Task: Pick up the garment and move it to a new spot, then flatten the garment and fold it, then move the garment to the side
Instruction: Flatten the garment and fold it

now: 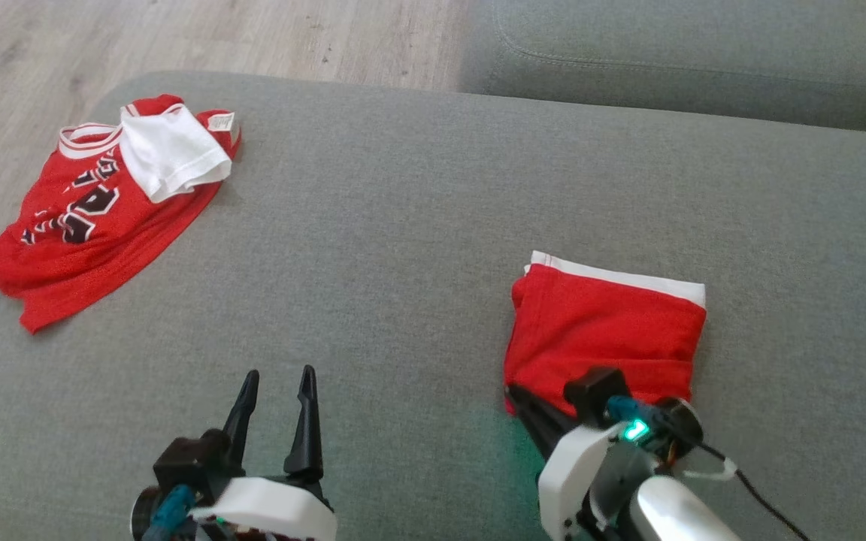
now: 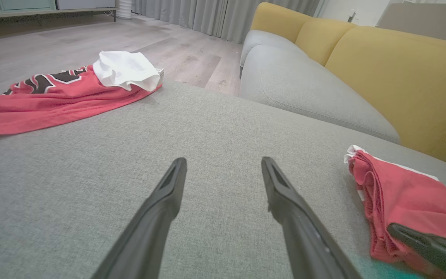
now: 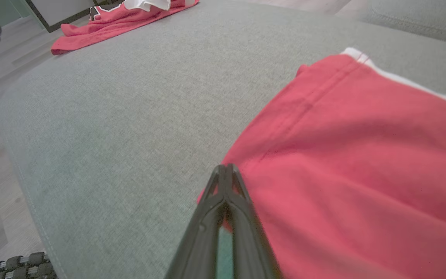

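The garment (image 1: 606, 330) is red with a white band, folded into a rectangle on the right half of the grey sofa cushion (image 1: 403, 248). My right gripper (image 1: 516, 394) is shut on the garment's near left corner. In the right wrist view the gripper (image 3: 226, 170) has its fingers pressed together at the edge of the red cloth (image 3: 354, 162), with a bit of red showing between them. My left gripper (image 1: 279, 383) rests open over bare cushion, well left of the garment. The left wrist view shows that gripper (image 2: 223, 162) spread wide with nothing inside, and the garment (image 2: 401, 197) at the right.
A crumpled red jersey (image 1: 87, 225) with a white cloth (image 1: 170, 154) on top lies at the cushion's far left corner. Wooden floor (image 1: 215, 34) lies beyond the cushion's far and left edges. A second grey cushion (image 1: 688, 52) sits behind, and yellow backrests (image 2: 385, 69) stand to the right.
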{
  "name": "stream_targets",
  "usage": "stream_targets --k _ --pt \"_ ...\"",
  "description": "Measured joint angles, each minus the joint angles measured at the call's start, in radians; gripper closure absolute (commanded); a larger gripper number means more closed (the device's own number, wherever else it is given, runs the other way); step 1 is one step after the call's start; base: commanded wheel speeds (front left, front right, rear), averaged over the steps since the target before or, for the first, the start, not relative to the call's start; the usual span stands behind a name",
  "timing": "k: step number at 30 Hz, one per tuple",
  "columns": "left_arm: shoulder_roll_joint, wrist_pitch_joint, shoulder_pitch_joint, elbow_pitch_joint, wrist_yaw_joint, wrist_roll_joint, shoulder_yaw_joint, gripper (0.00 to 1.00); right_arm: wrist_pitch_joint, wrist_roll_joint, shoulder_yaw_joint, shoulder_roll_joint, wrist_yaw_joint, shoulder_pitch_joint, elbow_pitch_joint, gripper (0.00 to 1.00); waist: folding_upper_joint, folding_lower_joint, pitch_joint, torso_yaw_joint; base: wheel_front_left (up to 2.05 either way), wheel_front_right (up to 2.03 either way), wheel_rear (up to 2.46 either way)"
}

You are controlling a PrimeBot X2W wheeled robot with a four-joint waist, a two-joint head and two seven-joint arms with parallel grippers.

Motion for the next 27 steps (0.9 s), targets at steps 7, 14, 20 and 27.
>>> stream_targets --k 7,14,20,27 --pt "0.000 0.000 -0.001 -0.001 0.000 0.000 0.001 0.00 0.011 0.035 0.032 0.000 0.000 0.022 0.011 1.00 0.0000 0.0000 0.009 -0.016 0.00 0.00 0.00" --pt "0.001 -0.007 -0.002 0.002 0.001 0.000 0.004 0.00 -0.020 0.049 0.051 0.000 0.000 0.006 0.020 0.95 0.0000 0.0000 0.003 -0.028 0.00 0.00 0.00" --pt "0.007 -0.008 -0.001 0.007 0.008 -0.007 0.010 0.00 -0.062 0.058 0.033 0.002 0.000 0.007 -0.049 0.53 0.0000 0.0000 -0.029 -0.042 0.00 0.00 0.00" --pt "0.020 -0.009 0.002 0.015 0.009 -0.007 0.017 0.00 -0.105 0.055 -0.123 0.006 0.000 0.059 -0.168 0.00 0.0000 -0.0001 -0.077 -0.060 0.00 0.00 0.00"
